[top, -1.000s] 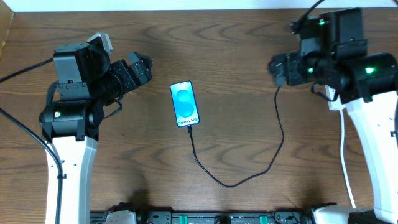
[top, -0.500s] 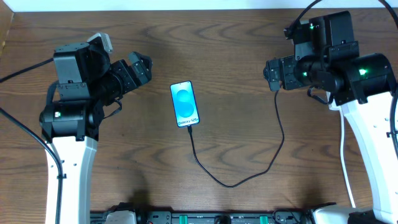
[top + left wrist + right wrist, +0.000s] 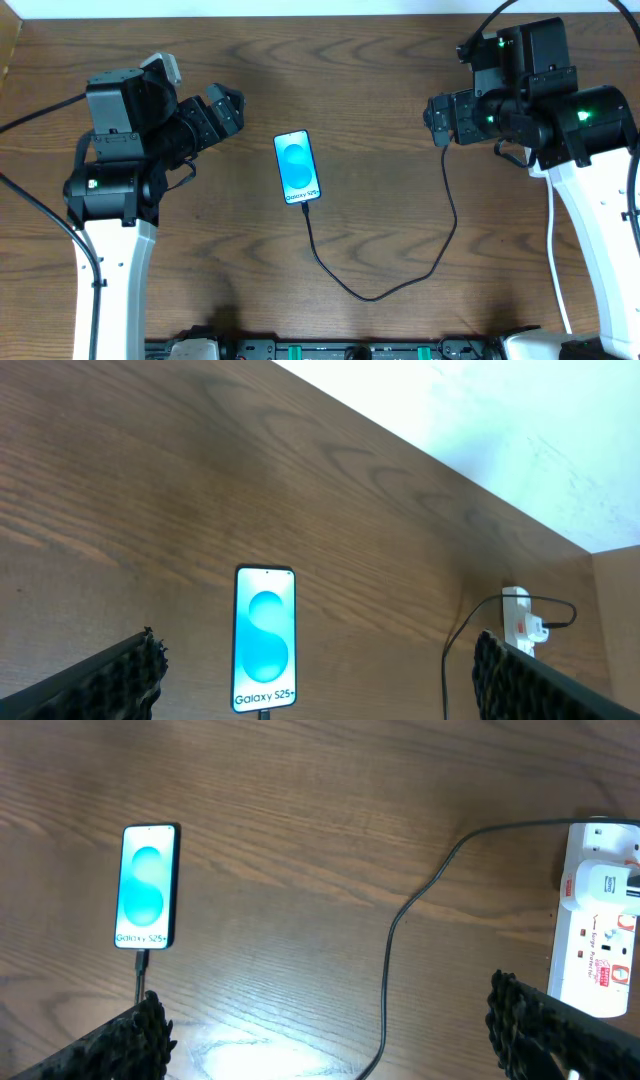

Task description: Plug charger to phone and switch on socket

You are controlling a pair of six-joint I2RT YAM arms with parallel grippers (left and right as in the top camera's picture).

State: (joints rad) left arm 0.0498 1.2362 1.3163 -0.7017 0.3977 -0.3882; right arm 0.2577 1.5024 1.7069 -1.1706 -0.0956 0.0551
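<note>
Phone (image 3: 298,167) lies flat on the wooden table (image 3: 380,60) with its screen up and lit blue. It is between my two grippers, nearer the left one and touching neither.

1. Left gripper (image 3: 226,107): the fingers are spread wide and hold nothing. In the left wrist view the two foam pads (image 3: 100,682) stand at the lower corners. The phone sits ahead of them, about centred in the gap.

2. Right gripper (image 3: 436,116): the fingers are likewise spread wide and empty. In the right wrist view the phone is ahead and well off to the left-hand pad's side.

3. Charger (image 3: 372,296) (a thin black cable): its small connector tip (image 3: 141,962) meets the phone's bottom edge, the edge below the "Galaxy S25" band. I cannot tell whether it is fully seated. From there the cable runs away from the phone, bends in a wide loop and climbs back toward my right gripper, passing underneath it.

4. Socket (image 3: 590,975): this white power strip lies on the table just ahead of the right-hand pad of my right gripper. In the overhead view my right arm hides it. A white plug (image 3: 597,885) sits in it, and the black cable arrives at the strip's far end. Red markings show on the strip's face, but I cannot tell the switch position.
</note>
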